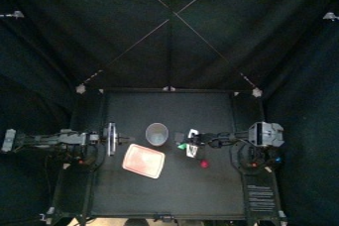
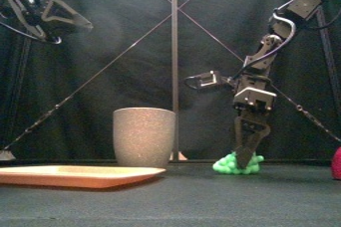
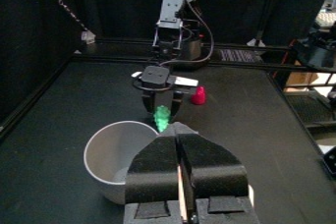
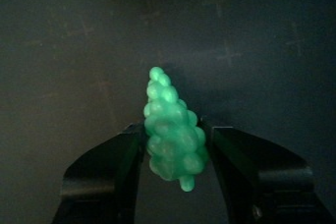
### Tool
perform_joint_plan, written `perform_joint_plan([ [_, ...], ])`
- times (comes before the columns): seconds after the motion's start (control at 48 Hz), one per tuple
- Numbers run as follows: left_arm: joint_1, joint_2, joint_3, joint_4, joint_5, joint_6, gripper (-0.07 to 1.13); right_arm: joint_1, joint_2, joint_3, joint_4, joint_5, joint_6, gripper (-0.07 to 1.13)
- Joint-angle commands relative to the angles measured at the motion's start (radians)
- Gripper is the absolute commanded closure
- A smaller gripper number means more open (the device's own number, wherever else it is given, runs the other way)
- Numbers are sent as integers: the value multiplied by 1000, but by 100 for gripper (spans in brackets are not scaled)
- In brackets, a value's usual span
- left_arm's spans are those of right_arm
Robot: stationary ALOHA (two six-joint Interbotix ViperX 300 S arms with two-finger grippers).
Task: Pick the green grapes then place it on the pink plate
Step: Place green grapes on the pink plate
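My R gripper [image 2: 244, 152] pinches green grapes [image 4: 174, 135] on black table [image 2: 200, 203] — right of grey cup [image 2: 144, 136], well apart from pink plate [image 2: 80, 176]. L gripper [image 3: 184, 164] — jaws pressed together, raised at left; black curtains [image 2: 120, 62] behind

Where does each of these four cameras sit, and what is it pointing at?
Top: high above, looking down on the table; an arm from each side.
Front: at the table's front edge, looking level at the grey cup; right arm reaches down.
Left wrist: behind the left gripper, shut, facing the cup.
Right wrist: above the right gripper, shut on the green grapes.
Shared: front and wrist views show the grapes.
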Motion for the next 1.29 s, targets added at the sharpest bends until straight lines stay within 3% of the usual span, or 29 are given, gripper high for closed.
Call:
perform_joint_plan([
  [0.021, 2, 2, -14, -5, -9, 0, 82, 2, -9, -12, 8, -5, 2, 40],
  [0.146, 2, 2, -12, -6, -11, 0, 82, 20, -29, -18, 23, -5, 3, 43],
  [0.438, 2, 3, -9, -6, -21, 2, 82, 158, -57, -120, 69, -15, 2, 43],
  [0.646, 3, 2, -9, -6, -21, 2, 81, 215, -8, -233, 72, -69, 2, 43],
  [0.854, 14, 3, 2, -8, -25, -2, 82, 225, 123, -373, 69, -178, 0, 43],
  [1.292, 15, 0, 29, -15, -23, -2, 82, 221, 365, -640, 55, -172, -2, 43],
])
